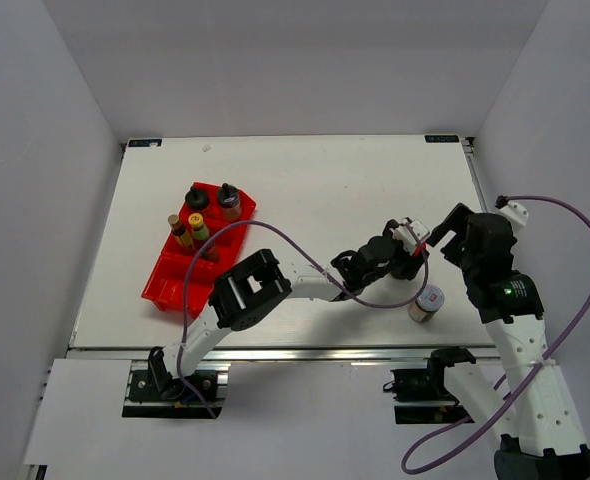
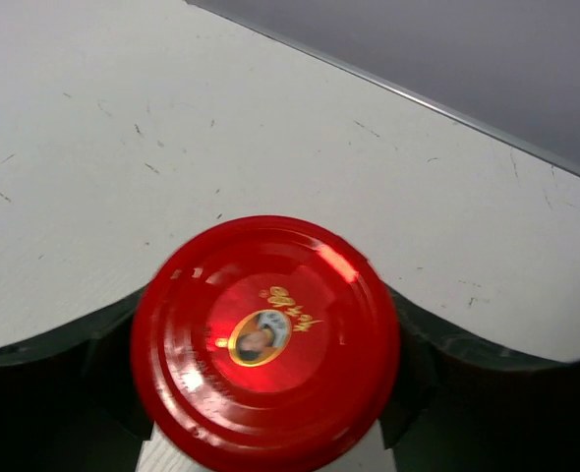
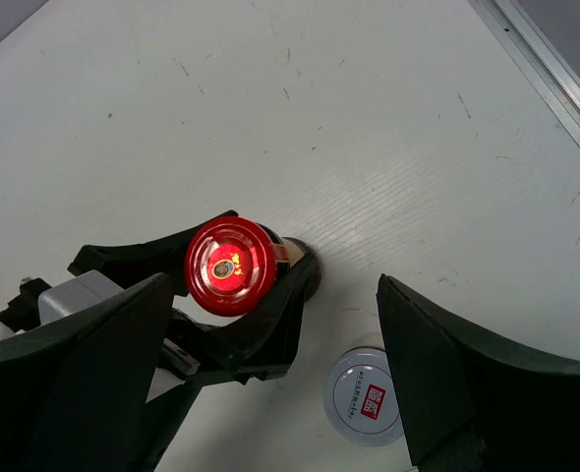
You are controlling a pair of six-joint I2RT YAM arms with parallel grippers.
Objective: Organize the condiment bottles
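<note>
A red-capped jar (image 1: 417, 243) stands on the white table right of centre. My left gripper (image 1: 407, 240) reaches across to it and is closing on its sides. From the left wrist the red cap (image 2: 265, 339) fills the space between the dark fingers (image 2: 437, 359). My right gripper (image 3: 272, 285) hovers open above this jar (image 3: 229, 265) and a white-capped jar (image 3: 366, 396), holding nothing. The white-capped jar (image 1: 426, 302) stands alone near the front edge. Several other condiment bottles (image 1: 197, 226) stand in the red tray (image 1: 161, 291) at the left.
The red divided tray lies diagonally at the left middle of the table; its near compartments hold nothing. A purple cable loops from my left arm (image 1: 305, 285) across the table's middle. The table's right edge rail (image 3: 555, 79) runs close by.
</note>
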